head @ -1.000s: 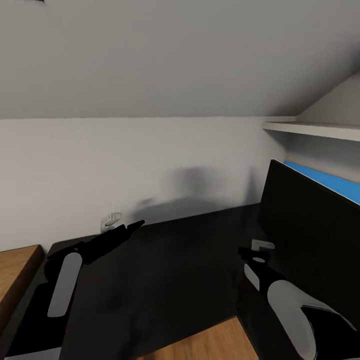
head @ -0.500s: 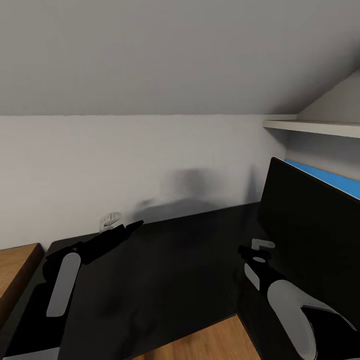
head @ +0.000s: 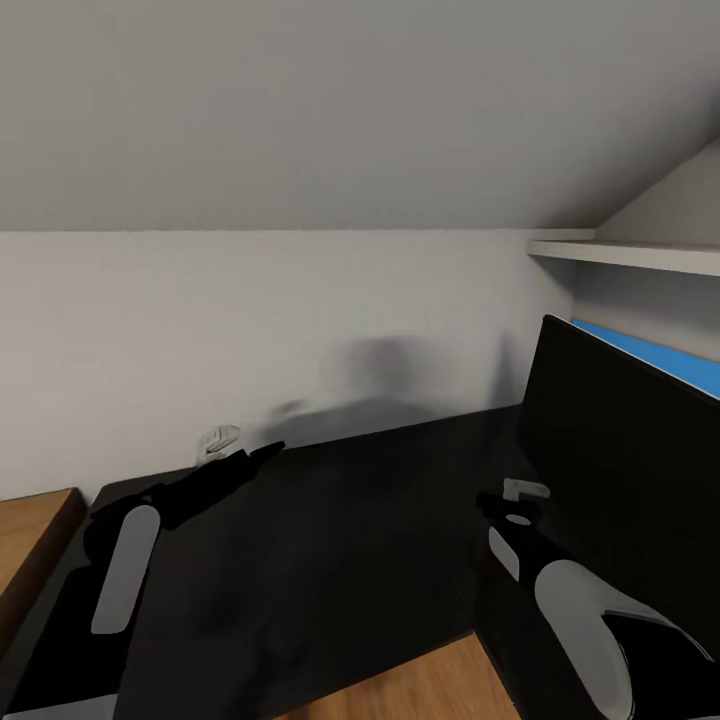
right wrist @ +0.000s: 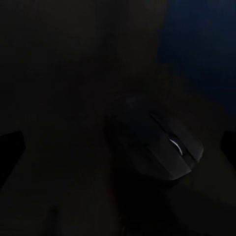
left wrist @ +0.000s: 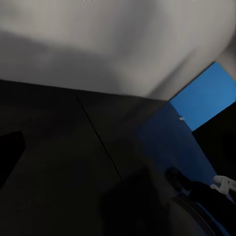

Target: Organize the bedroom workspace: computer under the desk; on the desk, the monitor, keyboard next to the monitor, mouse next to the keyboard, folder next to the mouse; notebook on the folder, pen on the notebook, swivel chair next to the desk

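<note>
Glossy black desk (head: 330, 540); flat black monitor (head: 620, 470); rounded mouse (right wrist: 162, 152) below right tool (head: 510, 500).

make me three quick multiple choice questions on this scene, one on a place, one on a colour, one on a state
1. Where does the monitor stand?
A. on the floor
B. on the desk, at the robot's right
C. on a chair

2. What colour is the desk top?
A. white
B. red
C. black

3. How is the mouse in the right wrist view?
A. lying free on the desk
B. clamped in the right hand
C. hanging in mid-air

Answers:
1 B: the monitor rises from the desk beside the right arm.
2 C: the top is glossy black.
3 A: the mouse rests on the dark surface, and the right hand has its jaws wide apart, clear of it.
</note>
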Available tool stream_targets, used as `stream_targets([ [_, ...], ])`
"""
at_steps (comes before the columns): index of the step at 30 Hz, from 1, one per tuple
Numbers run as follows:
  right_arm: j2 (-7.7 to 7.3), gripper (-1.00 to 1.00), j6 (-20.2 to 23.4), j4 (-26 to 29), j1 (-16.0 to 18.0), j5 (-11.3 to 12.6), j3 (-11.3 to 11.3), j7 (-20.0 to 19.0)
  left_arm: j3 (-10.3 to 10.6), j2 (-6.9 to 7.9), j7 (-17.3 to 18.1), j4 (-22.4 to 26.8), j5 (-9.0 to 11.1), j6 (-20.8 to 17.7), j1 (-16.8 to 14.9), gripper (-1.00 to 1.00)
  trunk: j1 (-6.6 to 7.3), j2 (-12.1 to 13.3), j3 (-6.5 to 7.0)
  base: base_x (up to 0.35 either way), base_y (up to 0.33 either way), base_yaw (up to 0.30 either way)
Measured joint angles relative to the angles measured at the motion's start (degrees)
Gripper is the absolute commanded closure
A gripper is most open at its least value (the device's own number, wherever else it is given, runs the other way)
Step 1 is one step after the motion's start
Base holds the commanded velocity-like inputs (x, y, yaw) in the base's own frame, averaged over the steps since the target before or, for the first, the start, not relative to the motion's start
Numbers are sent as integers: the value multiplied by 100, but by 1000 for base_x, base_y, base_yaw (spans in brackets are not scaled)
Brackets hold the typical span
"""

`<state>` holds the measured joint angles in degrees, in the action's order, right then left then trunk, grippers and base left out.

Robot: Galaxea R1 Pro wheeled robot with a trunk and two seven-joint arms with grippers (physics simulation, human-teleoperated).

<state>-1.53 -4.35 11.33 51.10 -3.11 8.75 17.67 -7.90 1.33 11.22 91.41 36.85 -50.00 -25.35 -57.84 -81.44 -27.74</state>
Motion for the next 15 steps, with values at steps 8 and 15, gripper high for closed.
stream_targets([
  [8,0,-100,5,0,0,-1,1,1,1,0,-1,-2,-1,2,0,-100,-1,0,0,16,0,0],
  [15,-6,-100,6,0,0,-1,1,4,0,0,0,-6,-3,21,0,-100,0,0,0,25,0,0],
])
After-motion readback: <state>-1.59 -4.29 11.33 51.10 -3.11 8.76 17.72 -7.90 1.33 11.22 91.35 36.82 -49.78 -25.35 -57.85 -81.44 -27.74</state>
